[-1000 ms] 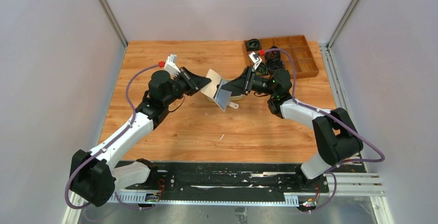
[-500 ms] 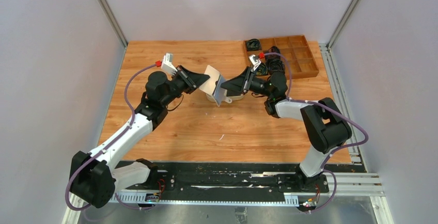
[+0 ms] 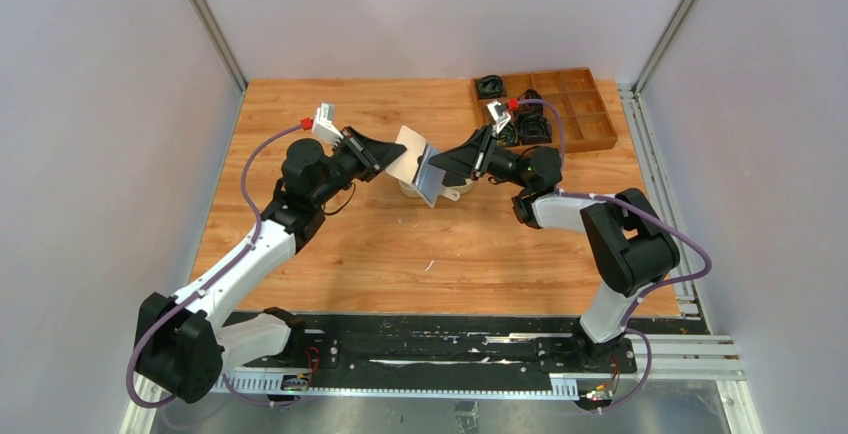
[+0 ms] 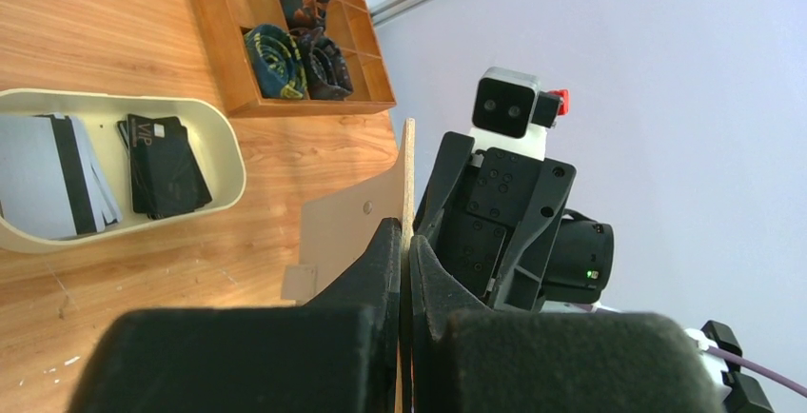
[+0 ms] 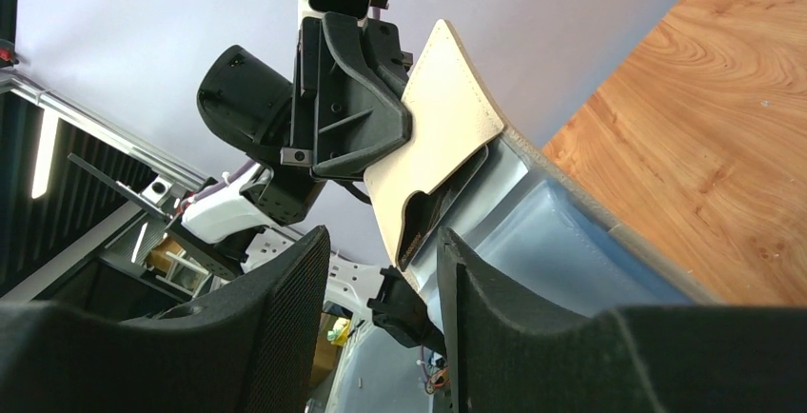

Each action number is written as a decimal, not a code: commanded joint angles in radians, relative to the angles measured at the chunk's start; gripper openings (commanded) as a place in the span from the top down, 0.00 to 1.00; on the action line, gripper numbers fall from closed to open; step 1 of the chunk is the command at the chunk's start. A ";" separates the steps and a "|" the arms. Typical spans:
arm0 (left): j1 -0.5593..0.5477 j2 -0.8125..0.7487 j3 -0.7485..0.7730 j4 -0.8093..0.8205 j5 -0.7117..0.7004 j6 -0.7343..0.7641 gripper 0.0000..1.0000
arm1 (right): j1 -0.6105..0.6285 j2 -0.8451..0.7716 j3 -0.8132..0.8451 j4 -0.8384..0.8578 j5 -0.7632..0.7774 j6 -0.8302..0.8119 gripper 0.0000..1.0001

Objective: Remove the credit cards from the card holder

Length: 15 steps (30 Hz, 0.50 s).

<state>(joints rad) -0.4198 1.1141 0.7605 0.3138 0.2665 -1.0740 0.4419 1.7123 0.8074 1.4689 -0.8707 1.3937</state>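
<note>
- Your left gripper [image 3: 385, 161] reaches in from the left of the table [image 3: 330, 244]. Its wrist view shows the fingers pressed together on the thin edge of one cream flap of the card holder [image 3: 418, 166].
- The card holder hangs open in the air between your two arms, near the middle of the table towards the far side. One flap tilts up to the left, and the other half shows its pale blue-grey inside to the right wrist camera. You cannot tell from these views whether any card sits in its pockets.
- The oval tray [image 4: 228, 161] lies on the table just under and behind the holder. The credit cards [image 4: 164, 167] you can see lie inside it: a black stack towards one end, and light ones with a dark stripe beside them.
- Your right gripper [image 3: 443, 165] comes in from the right with its tips at the holder. Its fingers stand apart with a clear gap between them. The lower corner of the cream flap pokes into that gap, and the blue-grey half lies outside one finger.
- The wooden box [image 3: 590, 119] sits at the far right corner with dark coiled things in several compartments, well apart from the holder.
</note>
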 commanded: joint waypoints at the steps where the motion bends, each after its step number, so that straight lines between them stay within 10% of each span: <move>1: 0.007 -0.001 -0.002 0.056 0.004 -0.008 1.00 | 0.003 0.009 0.020 0.074 -0.008 0.016 0.51; 15: 0.006 0.025 -0.022 0.116 0.025 -0.048 1.00 | 0.046 0.067 0.075 0.083 -0.010 0.029 0.51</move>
<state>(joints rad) -0.4198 1.1313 0.7544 0.3653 0.2699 -1.1011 0.4667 1.7649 0.8471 1.4967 -0.8707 1.4204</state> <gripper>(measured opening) 0.022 0.489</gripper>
